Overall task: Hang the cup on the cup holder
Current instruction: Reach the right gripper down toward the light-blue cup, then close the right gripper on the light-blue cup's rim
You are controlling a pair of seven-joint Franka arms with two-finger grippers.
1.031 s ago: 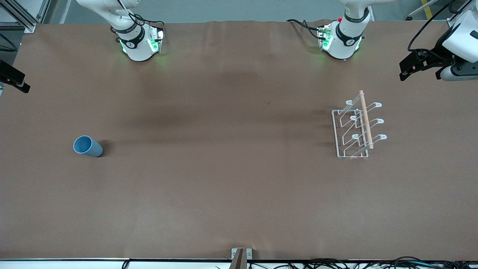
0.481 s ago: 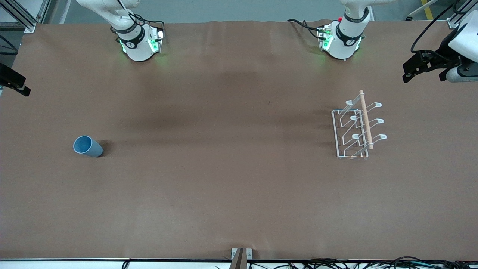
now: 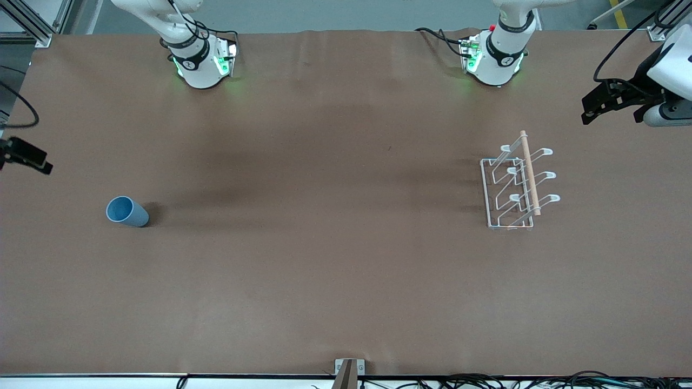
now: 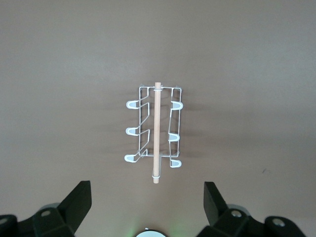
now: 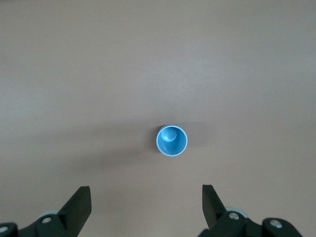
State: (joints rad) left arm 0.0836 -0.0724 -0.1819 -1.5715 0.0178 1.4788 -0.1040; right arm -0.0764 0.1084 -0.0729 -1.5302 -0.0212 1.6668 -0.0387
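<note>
The light blue cup [image 3: 126, 211] stands upright, mouth up, toward the right arm's end of the table. In the right wrist view the cup [image 5: 172, 140] lies well below my right gripper [image 5: 145, 197], which is open and empty. In the front view the right gripper [image 3: 38, 159] hangs at the table's edge, apart from the cup. The white wire cup holder [image 3: 516, 186] with its wooden rod stands toward the left arm's end. My left gripper [image 3: 590, 108] hovers high beside it, open and empty [image 4: 147, 197], with the cup holder [image 4: 154, 128] in its view.
The two arm bases [image 3: 200, 65] [image 3: 494, 59] stand along the table's edge farthest from the front camera. A small metal bracket [image 3: 349, 367] sits at the edge nearest that camera, with cables along it. Brown cloth [image 3: 324, 243] covers the table.
My right gripper has moved along the table's end to a spot closer to the cup. My left gripper has shifted slightly. Cup and holder have not moved.
</note>
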